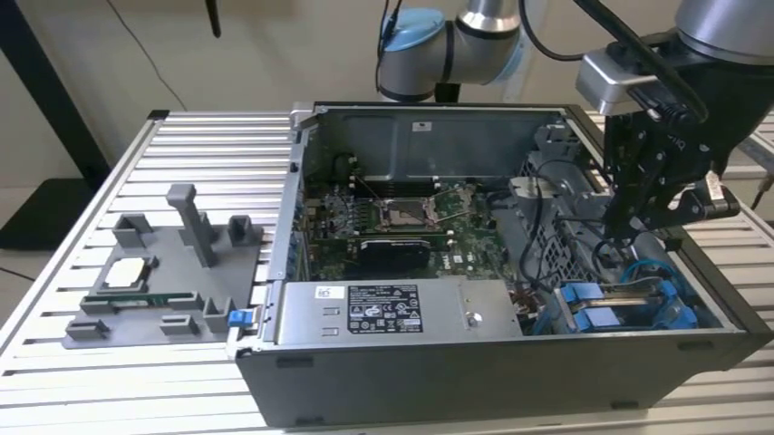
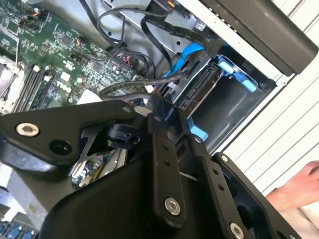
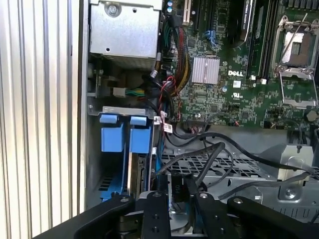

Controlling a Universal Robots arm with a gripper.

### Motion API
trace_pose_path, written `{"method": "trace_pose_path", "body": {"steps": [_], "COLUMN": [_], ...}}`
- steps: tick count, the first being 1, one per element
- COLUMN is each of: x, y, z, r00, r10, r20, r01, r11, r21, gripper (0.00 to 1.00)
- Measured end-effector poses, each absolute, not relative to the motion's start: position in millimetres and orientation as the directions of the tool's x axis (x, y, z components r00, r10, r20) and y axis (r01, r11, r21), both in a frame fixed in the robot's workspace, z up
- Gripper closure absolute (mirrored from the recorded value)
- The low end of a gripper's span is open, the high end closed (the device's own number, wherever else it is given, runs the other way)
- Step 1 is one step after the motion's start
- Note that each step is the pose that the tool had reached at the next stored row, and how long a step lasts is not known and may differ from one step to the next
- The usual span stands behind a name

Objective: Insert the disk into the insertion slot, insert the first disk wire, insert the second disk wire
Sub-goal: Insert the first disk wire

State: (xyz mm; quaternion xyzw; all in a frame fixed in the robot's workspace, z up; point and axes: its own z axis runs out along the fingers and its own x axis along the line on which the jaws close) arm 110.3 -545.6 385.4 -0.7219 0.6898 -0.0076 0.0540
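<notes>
Begin at the exterior view's left. There you have a ribbed aluminium table (image 1: 206, 145) carrying a matt grey moulded fixture (image 1: 181, 236) with upright posts. In the fixture sit a square silver chip (image 1: 126, 272) and a thin green memory stick (image 1: 140, 299).

Next comes the open computer case (image 1: 484, 381), made of dark grey sheet metal. The green motherboard (image 1: 400, 227) lies flat on its floor. The boxy grey power supply (image 1: 387, 313) sits along the near wall with its black label facing up.

Further right, the black gripper (image 1: 625, 228) hangs down into the case among loose black leads. Whether it is spread or pinching something, you cannot tell.

The disk (image 1: 632, 290) appears to sit in the insertion slot (image 2: 239, 109), a rectangular grey metal bay. The disk shows as a silver strip between glossy bright blue plastic clips (image 1: 586, 308), and it lies just below the gripper, near it. You cannot tell whether the two touch.

In the second wrist view a braided black cable (image 2: 139, 87) curves just ahead of the gripper toward the bay. A person's hand (image 2: 299, 186) rests on the ribbed table outside the case.
</notes>
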Motion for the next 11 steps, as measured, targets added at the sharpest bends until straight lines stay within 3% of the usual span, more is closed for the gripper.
{"method": "trace_pose_path", "body": {"steps": [11], "x": [107.7], "y": [-545.5], "z": [384.5], "r00": [0.049], "r10": [-0.997], "r20": [-0.065], "r01": [-0.994], "r11": [-0.042], "r21": [-0.101], "gripper": [0.0]}}
